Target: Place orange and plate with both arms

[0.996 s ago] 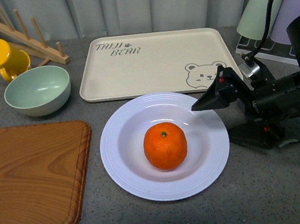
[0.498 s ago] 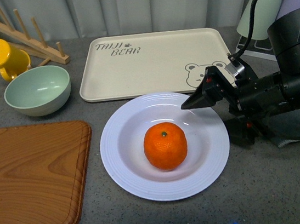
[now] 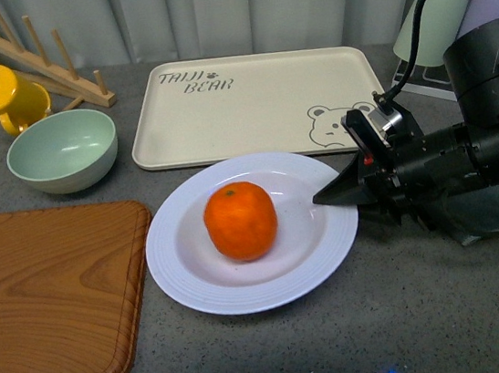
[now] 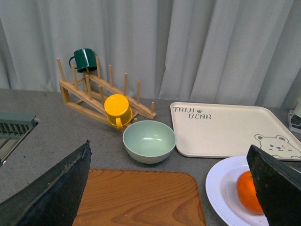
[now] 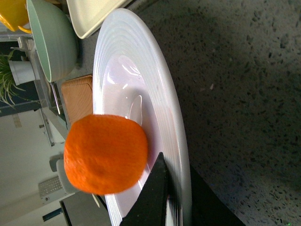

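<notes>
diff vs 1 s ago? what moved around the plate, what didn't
The right hand came down onto the plate at its right rim and now pinches it, one finger over, one under. The plate shifted left toward the wooden board, and the orange rolled into its left half. The bear tray, green bowl, yellow mug and board stayed put.

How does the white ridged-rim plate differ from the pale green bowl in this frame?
The round white plate is wide, shallow and holds the orange; the pale green bowl is smaller, deeper and empty. The right gripper grips the plate's rim; nothing touches the bowl. Both are round and face up.
</notes>
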